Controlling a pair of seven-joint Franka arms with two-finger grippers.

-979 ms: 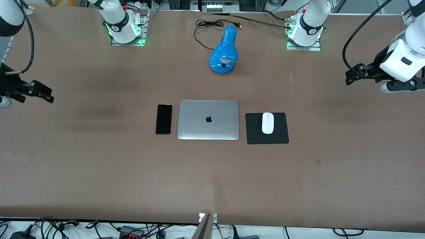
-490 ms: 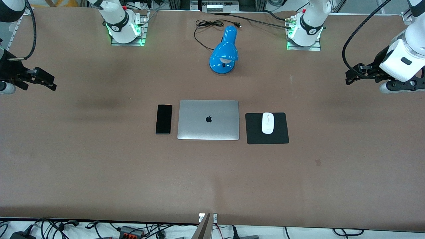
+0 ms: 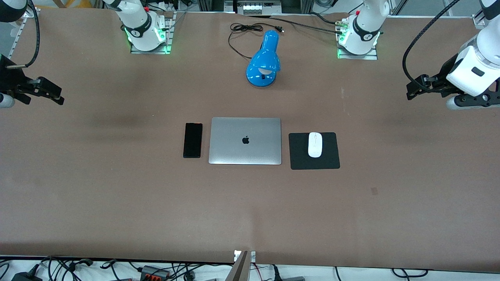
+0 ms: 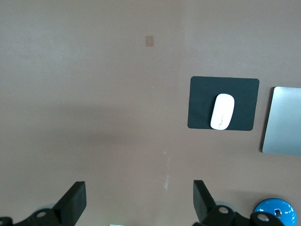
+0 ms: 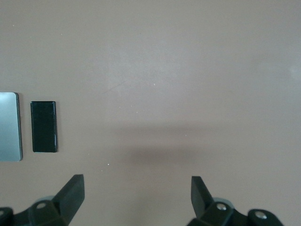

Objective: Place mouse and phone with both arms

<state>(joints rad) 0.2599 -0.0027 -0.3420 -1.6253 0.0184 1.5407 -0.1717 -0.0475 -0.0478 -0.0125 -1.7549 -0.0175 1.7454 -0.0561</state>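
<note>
The white mouse (image 3: 315, 144) lies on a square black pad (image 3: 332, 156) beside the closed silver laptop (image 3: 245, 141), toward the left arm's end. The black phone (image 3: 192, 140) lies flat on the table beside the laptop, toward the right arm's end. My left gripper (image 3: 411, 90) is open and empty, up in the air over the left arm's end of the table. My right gripper (image 3: 56, 97) is open and empty, over the right arm's end. The left wrist view shows the mouse (image 4: 222, 111) far from its gripper (image 4: 138, 195). The right wrist view shows the phone (image 5: 43, 126) far from its gripper (image 5: 136, 188).
A blue desk lamp (image 3: 264, 58) lies farther from the front camera than the laptop, its black cord (image 3: 242, 29) trailing toward the bases. The brown table (image 3: 117, 203) stretches wide around the laptop group.
My right gripper has moved toward the bases' side of the table, over the right arm's end, still open. The left arm, mouse and phone have not moved.
</note>
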